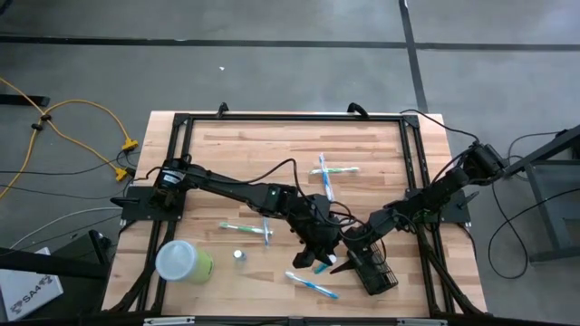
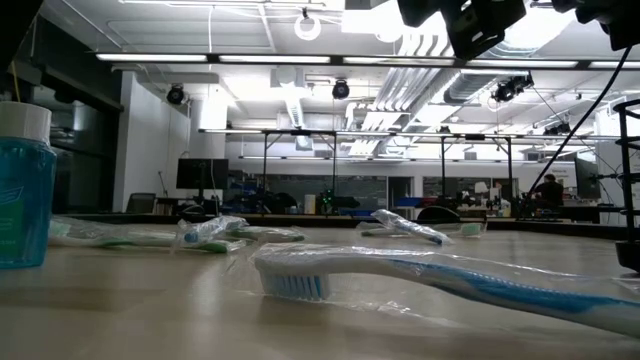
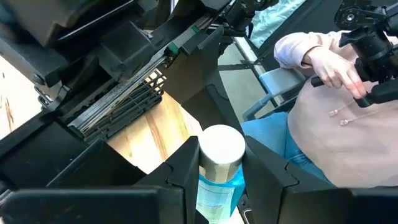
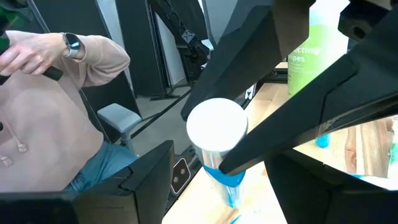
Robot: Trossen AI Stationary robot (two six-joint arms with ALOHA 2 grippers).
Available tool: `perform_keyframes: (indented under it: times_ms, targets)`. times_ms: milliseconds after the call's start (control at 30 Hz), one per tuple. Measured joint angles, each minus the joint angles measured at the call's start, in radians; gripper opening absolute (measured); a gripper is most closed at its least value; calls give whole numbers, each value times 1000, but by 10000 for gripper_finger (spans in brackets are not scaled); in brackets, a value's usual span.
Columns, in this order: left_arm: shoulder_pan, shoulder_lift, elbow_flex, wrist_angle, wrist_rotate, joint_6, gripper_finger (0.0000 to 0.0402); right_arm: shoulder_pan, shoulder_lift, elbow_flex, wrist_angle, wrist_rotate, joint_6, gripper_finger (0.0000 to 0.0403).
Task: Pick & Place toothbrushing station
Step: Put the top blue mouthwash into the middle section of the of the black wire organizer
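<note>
The left gripper [image 1: 319,263] clamps a blue bottle [image 3: 219,163] just at 9 o'clock of the holder [image 1: 372,264], with the right gripper [image 1: 355,258] part open around the bottle. A handover seems underway; next, close the right gripper on the bottle and let go with the left.

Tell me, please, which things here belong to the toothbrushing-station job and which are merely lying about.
In the job:
black mesh holder
held blue bottle, gripped in the left hand beside the holder
right hand, at the held bottle

crossed toothbrushes
toothbrush near the canister
toothbrush by the holder

Lying about:
lime-green wipes canister
standing blue bottle
</note>
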Motion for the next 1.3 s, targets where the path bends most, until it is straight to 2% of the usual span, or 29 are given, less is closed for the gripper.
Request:
perform_keyframes:
  times_ms: [367,667,1033,1300]
  targets:
    - [-3,0,0,-5,12,0,94,0,0,0,0,-7,7,235]
    - [-2,0,0,-5,9,0,94,0,0,0,1,-7,7,177]
    - [-2,0,0,-5,8,2,94,0,0,0,2,-6,7,145]
    - [-2,0,0,-5,8,7,94,0,0,0,2,-7,6,97]
